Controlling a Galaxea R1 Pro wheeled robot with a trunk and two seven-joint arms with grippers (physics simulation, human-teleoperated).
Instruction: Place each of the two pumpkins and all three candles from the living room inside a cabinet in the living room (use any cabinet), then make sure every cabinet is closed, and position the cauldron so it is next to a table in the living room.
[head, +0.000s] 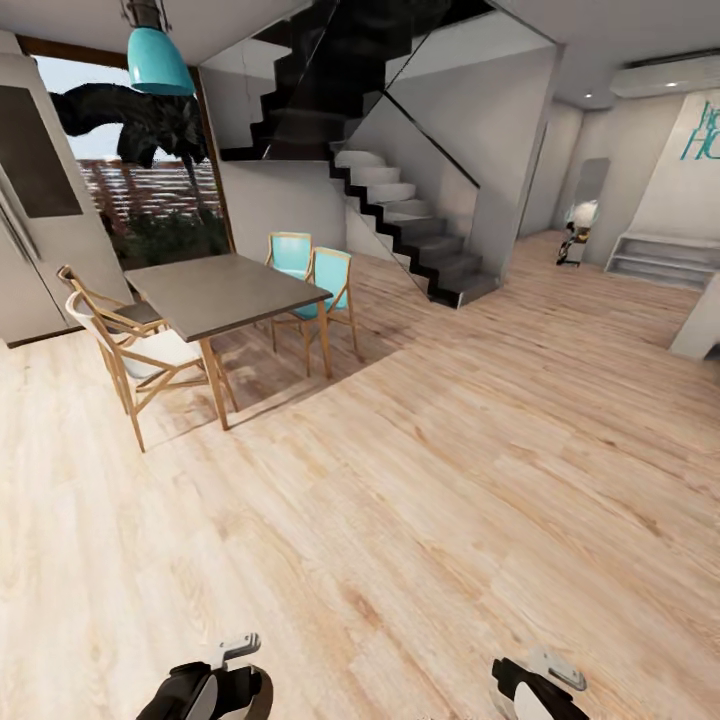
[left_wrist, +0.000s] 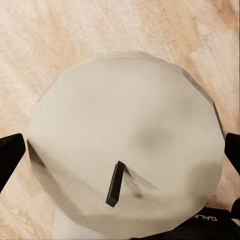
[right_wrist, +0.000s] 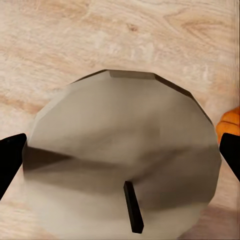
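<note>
- Pale wood floor (head: 420, 520) underfoot, open and bare as far as the grey dining table (head: 225, 290) at far left, with wooden chairs (head: 135, 350) around it and a dark staircase (head: 410, 210) beyond.
- Left gripper (left_wrist: 121, 150): pinches a pale candle (left_wrist: 125, 115), black fingers (left_wrist: 10, 155) pressed against its two sides, wick (left_wrist: 115, 185) facing the camera, floor beneath.
- Right gripper (right_wrist: 121, 150): pinches an olive candle (right_wrist: 120, 130) the same way, one finger on each side, over the floor.
- Looks like a carrying stage: two candles in hand, low and near the body at the near edge of the head view, and storing them not yet done.
- Orange sliver (right_wrist: 231, 122) just beside the olive candle at the edge of the right wrist view; probably a pumpkin, though too little shows to say whether it lies on the floor.
- Risk one: smooth, faceted candle sides gripped only at two narrow contacts, so a jolt from the base or a fast turn could twist or slip either candle out and drop it onto the floor.
- Risk two: wrist views largely blocked by the candles, so judging clearance near furniture falls on the head view alone; could clip a chair or table leg if steered too far left.
- Risk three: with both hands full, nothing free to open a door or pick up a dropped candle.
</note>
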